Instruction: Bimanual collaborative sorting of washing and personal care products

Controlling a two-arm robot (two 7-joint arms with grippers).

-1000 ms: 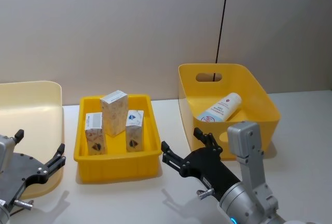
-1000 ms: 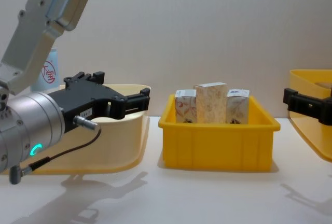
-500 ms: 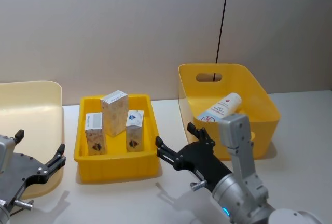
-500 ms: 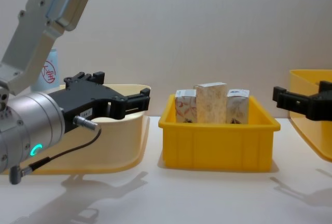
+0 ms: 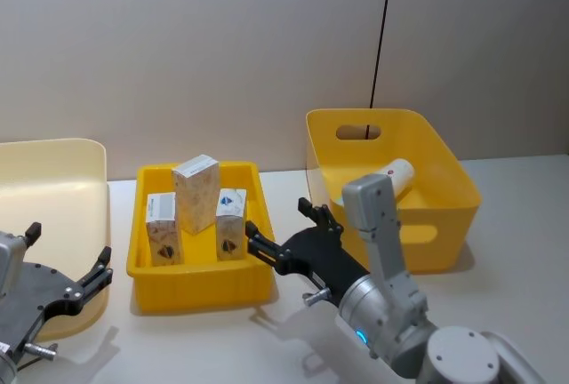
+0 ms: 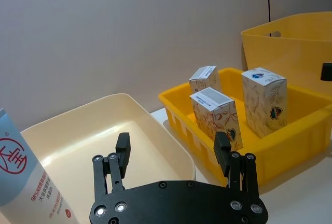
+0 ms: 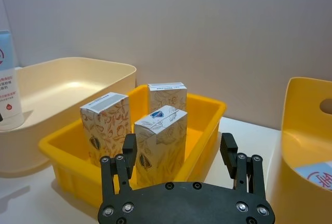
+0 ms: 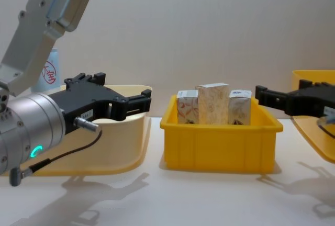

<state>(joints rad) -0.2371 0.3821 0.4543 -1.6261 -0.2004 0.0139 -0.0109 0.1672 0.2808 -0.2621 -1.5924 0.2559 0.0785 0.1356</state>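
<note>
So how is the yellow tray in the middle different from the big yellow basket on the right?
The tray is low with plain walls; the basket is tall with handle holes. The tray holds three cartons standing upright; the basket holds one tube lying slanted. Both are yellow plastic. The open right pincer hovers by the tray's right edge; the left pincer sits, open, near the cream bin.

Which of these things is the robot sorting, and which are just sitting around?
For the job:
- cartons, three in the yellow tray
- lying tube in the deep yellow bin
- standing tube in the cream bin
- right hand, open beside the tray
- left hand, open near the cream bin

Just there:
- black seam in the wall behind the bins
</note>
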